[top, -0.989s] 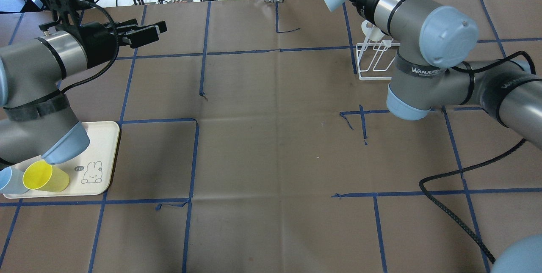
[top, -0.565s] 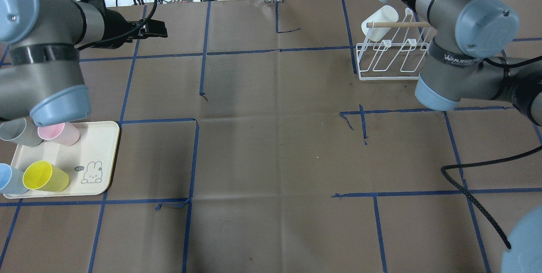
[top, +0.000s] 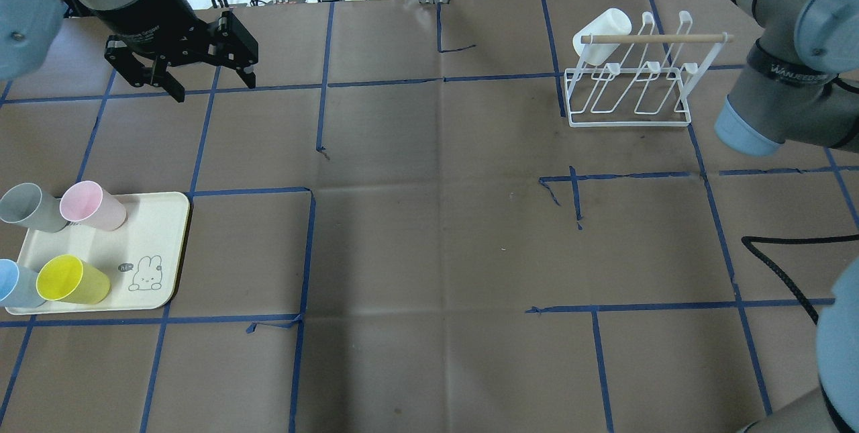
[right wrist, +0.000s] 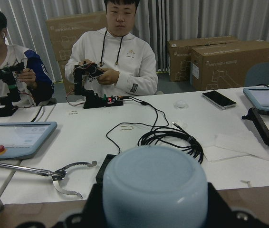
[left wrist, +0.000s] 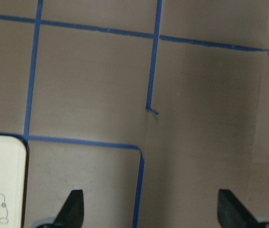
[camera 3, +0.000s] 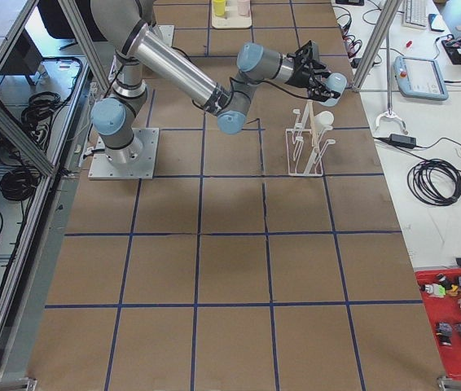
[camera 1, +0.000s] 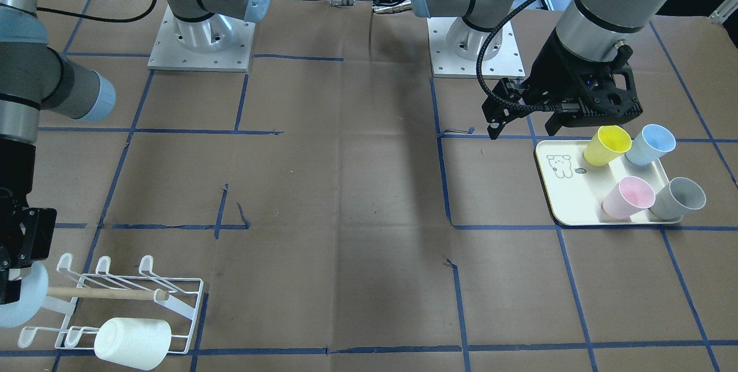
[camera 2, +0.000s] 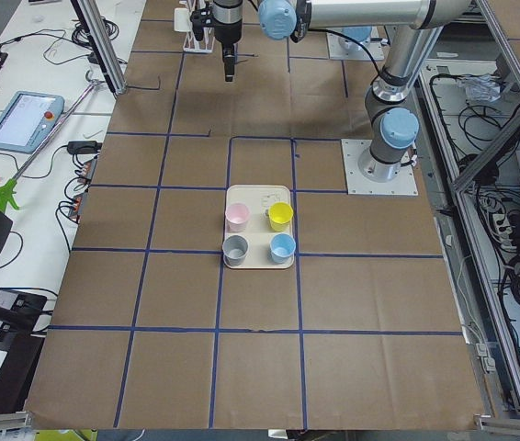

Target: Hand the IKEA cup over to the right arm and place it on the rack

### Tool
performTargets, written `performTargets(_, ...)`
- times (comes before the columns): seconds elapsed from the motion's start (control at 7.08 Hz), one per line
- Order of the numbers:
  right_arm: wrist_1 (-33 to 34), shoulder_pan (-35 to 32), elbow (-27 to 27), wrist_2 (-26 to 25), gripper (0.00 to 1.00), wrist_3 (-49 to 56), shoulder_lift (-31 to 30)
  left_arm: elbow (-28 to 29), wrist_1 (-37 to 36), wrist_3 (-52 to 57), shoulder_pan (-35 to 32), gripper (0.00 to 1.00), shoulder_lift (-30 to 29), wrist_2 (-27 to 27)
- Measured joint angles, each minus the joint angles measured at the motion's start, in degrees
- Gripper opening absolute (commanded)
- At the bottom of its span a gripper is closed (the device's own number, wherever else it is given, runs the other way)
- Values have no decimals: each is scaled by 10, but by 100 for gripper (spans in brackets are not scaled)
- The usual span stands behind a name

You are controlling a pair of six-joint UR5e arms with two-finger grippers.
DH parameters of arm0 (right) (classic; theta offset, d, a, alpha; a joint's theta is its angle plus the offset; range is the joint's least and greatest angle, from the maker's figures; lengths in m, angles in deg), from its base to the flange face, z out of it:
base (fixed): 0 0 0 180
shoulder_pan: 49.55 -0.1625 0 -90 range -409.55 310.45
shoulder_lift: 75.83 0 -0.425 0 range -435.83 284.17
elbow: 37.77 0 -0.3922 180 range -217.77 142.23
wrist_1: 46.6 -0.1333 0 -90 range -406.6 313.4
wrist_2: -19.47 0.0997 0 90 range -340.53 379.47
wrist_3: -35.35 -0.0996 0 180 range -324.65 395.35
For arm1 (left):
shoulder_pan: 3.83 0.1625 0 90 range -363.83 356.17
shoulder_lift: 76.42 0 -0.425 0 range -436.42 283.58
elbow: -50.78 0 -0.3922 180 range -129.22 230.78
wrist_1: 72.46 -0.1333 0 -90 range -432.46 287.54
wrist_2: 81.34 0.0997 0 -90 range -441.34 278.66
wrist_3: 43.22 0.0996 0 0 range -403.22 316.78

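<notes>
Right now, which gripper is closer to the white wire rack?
Right. The right gripper, shut on a pale blue cup, hangs close by the rack's outer end. The left gripper, open and empty, is far across the table, near the cream tray.

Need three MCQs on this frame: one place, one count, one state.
1. Cups on the cream rectangular tray? A two B three C four
2. Where is the white plastic cup? A on the white wire rack B on the tray C beside the tray
3. The right end effector is: A open, empty B shut on a pale blue plastic cup C out of view

1 C: yellow cup, light blue cup, pink cup, grey cup.
2 A: it sits on a rack prong.
3 B: the right wrist view shows the cup gripped.
</notes>
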Motion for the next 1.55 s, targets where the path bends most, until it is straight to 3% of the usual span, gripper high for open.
performTargets(0.28, 2, 14, -37, 1, 7, 44, 49, -6, 23, -4, -5, 99, 2, 24)
performTargets(0.71, 10, 26, -81, 2, 7, 54, 122, -29, 0, -8, -7, 99, 14, 45)
performTargets(1.55, 46, 24, -28, 0, 7, 71, 121, -33, -34, -9, -21, 99, 14, 42)
